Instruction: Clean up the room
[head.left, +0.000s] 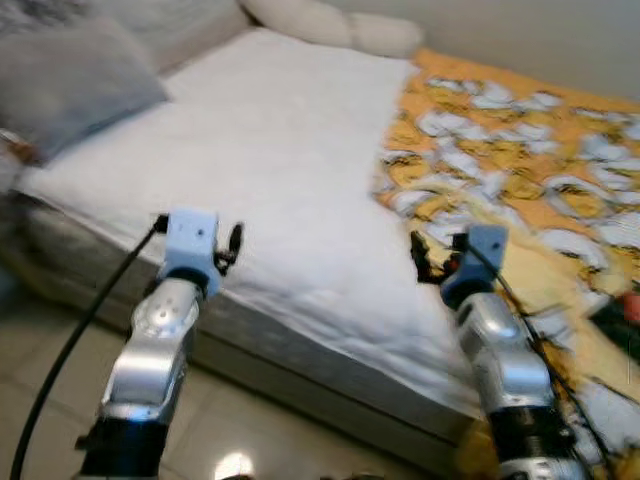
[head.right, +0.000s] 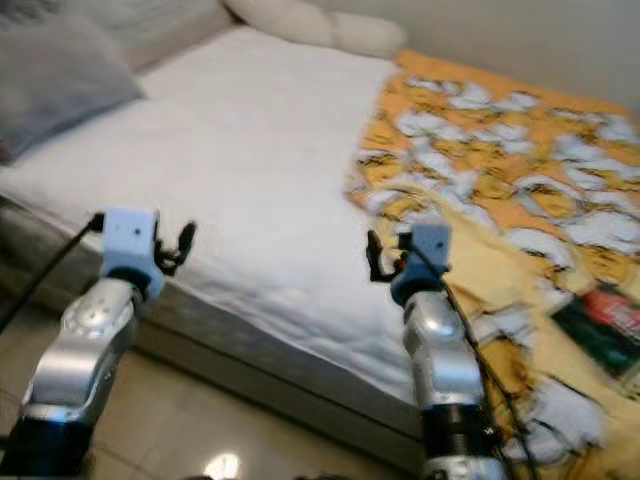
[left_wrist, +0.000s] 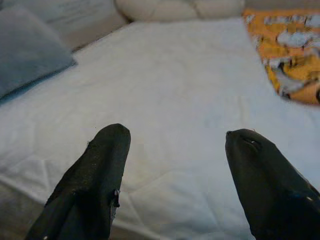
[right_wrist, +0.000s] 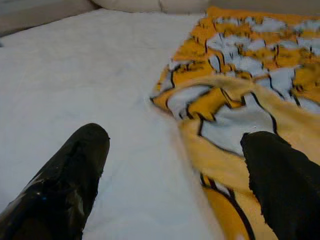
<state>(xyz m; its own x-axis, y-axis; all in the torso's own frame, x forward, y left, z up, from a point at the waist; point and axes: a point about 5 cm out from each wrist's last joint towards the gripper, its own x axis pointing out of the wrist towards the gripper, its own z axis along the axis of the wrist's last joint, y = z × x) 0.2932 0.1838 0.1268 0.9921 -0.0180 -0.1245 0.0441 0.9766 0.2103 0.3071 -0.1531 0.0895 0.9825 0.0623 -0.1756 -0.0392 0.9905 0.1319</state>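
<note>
A bed with a white mattress cover (head.left: 270, 150) stands before me. An orange, white and black patterned blanket (head.left: 520, 160) covers its right part, its edge folded back near my right arm. My left gripper (left_wrist: 175, 145) is open and hovers over the bed's front edge above the white cover. My right gripper (right_wrist: 175, 150) is open too, held over the blanket's folded edge (right_wrist: 215, 125), with nothing between the fingers. Both arms reach forward side by side, the left arm (head.left: 165, 310) and the right arm (head.left: 495, 340).
A grey pillow (head.left: 70, 80) lies at the bed's far left and a cream bolster (head.left: 330, 25) along the head by the wall. A dark green and red object (head.right: 600, 325) lies on the blanket at the right. Tiled floor (head.left: 230, 430) runs below the bed's front edge.
</note>
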